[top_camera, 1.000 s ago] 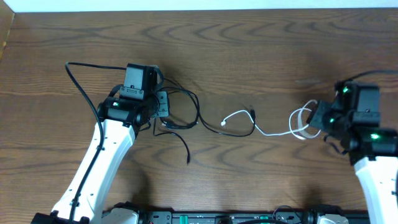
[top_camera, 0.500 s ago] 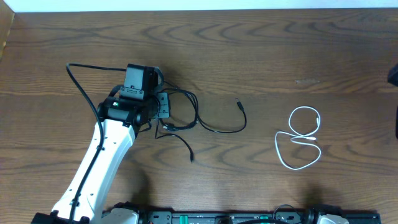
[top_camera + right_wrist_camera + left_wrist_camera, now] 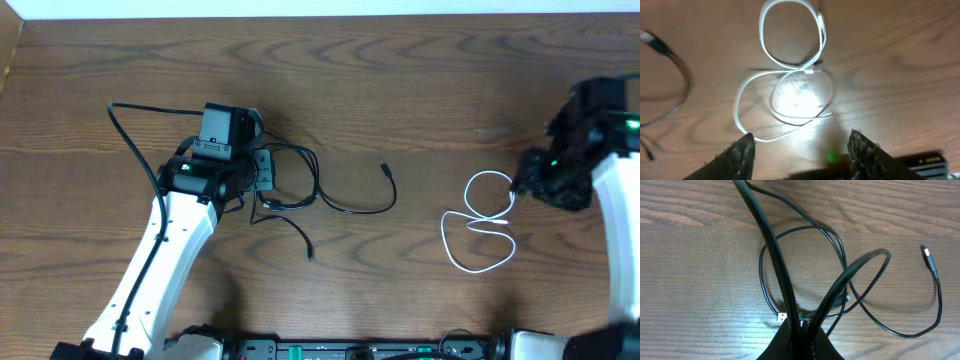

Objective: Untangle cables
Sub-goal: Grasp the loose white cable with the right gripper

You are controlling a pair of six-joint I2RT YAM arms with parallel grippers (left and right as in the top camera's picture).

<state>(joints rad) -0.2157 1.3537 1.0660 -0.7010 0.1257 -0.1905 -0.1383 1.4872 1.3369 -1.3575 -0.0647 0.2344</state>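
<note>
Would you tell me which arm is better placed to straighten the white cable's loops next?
Right. Its open gripper hovers right by the white cable, while the left gripper sits across the table, closed on the black cables.

legible txt, labels, brands, nos., signs: none.
- left arm, black camera housing [image 3: 222, 128]: pale strip w/ dark marks on its near edge, overhead view; too small to read.
- black bar [image 3: 330, 350] at near edge of table [image 3: 400, 90]: pale and green specks, overhead view; illegible.
- left wrist and right wrist views: no readable print; right wrist view blurred.
</note>
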